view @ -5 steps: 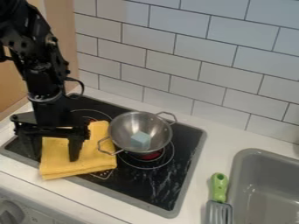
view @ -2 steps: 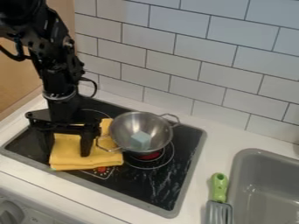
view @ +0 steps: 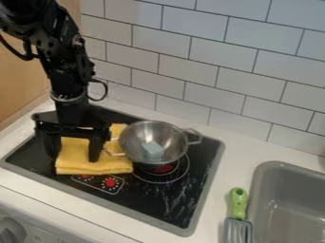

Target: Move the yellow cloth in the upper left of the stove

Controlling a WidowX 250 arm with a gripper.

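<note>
A black two-finger gripper (view: 73, 158), its jaws spread, stands at a folded yellow cloth (view: 115, 164) beside a two-handled metal bowl (view: 134, 143) on the black stovetop's (view: 175, 199) left side, the move seemingly partway, the upper-left corner yet to be reached.

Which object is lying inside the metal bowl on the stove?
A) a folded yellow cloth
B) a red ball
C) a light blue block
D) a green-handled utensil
C: a light blue block rests inside the metal bowl, while the yellow cloth lies beside it.
</note>
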